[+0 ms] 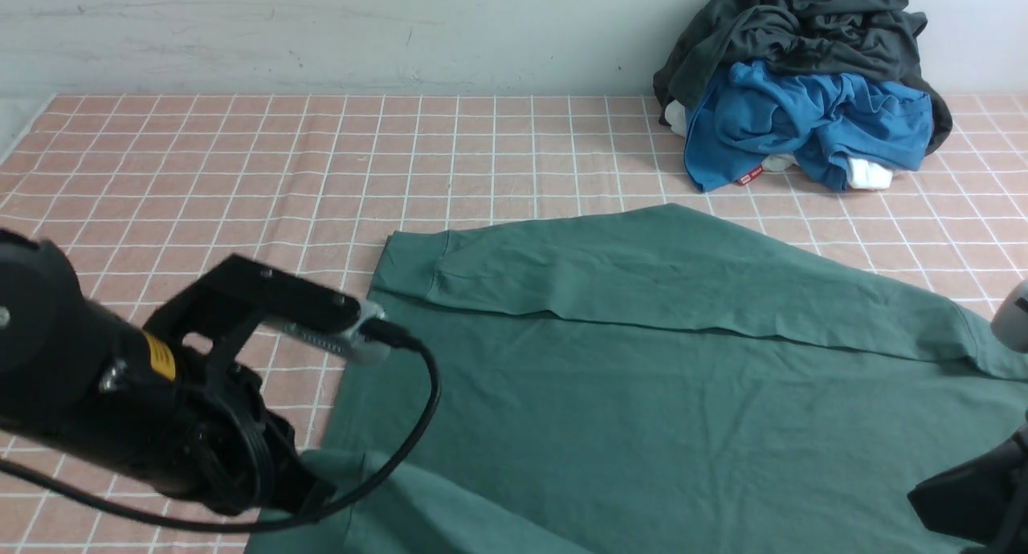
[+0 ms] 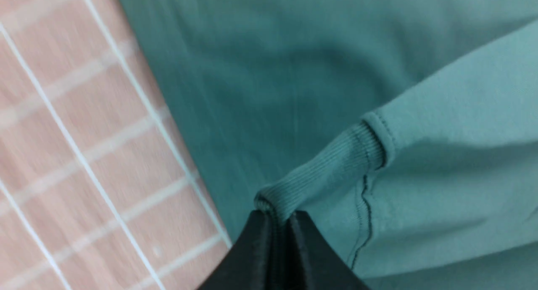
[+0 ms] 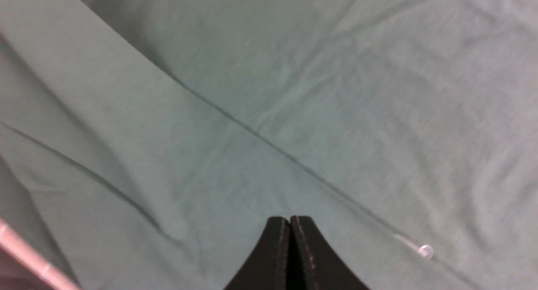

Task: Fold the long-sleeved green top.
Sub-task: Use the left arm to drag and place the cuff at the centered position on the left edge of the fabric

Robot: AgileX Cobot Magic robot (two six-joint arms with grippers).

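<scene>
Nearest you, the left gripper [image 2: 277, 214] is clamped on the ribbed cuff [image 2: 328, 172] of the green long-sleeved top [image 1: 642, 393]. The right gripper [image 3: 290, 220] is closed and empty over its fabric. The plain dark green top lies flat on the pink checked cloth [image 1: 241, 160], its long axis left to right and its far sleeve's cuff pointing left. Far right, well apart, are a blue garment [image 1: 803, 120] and a dark grey garment [image 1: 803, 24], heaped.

A pale, scuffed wall [image 1: 321, 32] is running along the back of the desk [image 1: 201, 160]. A pink cloth [image 1: 498, 152] with thin white grid lines is covering the desk. Soft, even light is falling across it. A heap of clothes [image 1: 803, 72] is sitting against the wall at far right.
</scene>
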